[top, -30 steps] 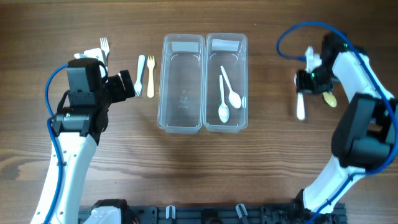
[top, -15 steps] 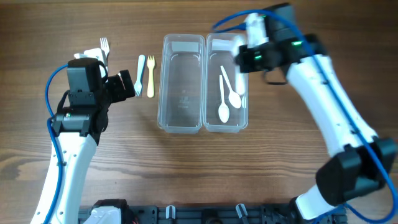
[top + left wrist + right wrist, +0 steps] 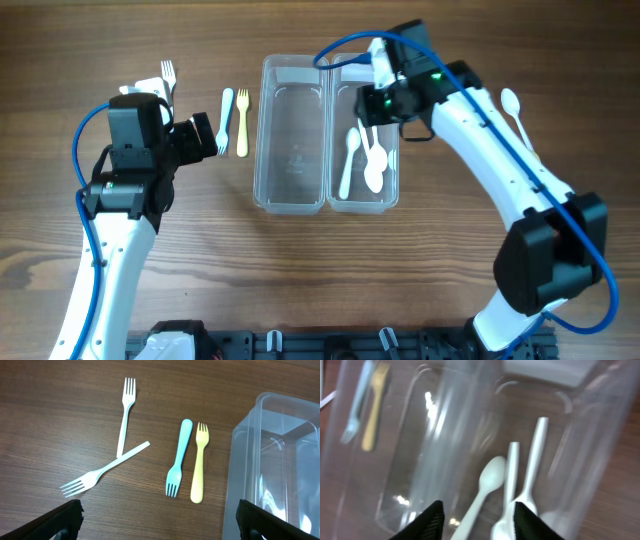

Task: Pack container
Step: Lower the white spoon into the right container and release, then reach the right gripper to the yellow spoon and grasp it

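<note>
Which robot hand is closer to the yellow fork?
Left. The left gripper is just beside the yellow fork; the right gripper is over the spoon container, farther away.

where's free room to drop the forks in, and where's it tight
The left container is bare inside, between the yellow fork and the right container. The right container is crowded: three spoons lie in it, the right gripper open above them.
</note>
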Robot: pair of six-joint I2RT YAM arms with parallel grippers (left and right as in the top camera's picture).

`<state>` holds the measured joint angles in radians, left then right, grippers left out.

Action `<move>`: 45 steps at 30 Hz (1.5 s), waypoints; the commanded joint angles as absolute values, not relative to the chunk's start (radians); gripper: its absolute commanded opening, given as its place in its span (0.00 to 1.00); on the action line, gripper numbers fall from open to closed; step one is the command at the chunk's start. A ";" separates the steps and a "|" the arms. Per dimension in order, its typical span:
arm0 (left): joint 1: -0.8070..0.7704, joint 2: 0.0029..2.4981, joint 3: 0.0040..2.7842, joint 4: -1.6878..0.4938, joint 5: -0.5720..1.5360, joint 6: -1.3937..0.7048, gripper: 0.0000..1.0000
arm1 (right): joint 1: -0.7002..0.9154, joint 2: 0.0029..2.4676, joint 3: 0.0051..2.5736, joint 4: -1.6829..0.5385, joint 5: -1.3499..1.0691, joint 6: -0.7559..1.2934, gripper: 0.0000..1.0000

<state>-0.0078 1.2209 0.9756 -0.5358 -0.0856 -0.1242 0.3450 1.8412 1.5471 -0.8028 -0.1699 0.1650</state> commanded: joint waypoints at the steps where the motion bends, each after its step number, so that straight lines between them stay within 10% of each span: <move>1: -0.002 1.225 0.995 -0.536 -0.099 -0.108 1.00 | 0.252 1.757 1.587 -0.810 -0.007 0.157 0.57; 16: -0.002 1.225 0.995 -0.536 -0.099 -0.108 1.00 | -0.279 1.795 1.527 -0.875 -0.096 -0.218 0.76; 45: -0.002 1.225 0.995 -0.536 -0.099 -0.108 1.00 | -0.304 2.078 1.500 -0.935 -0.034 -0.461 0.50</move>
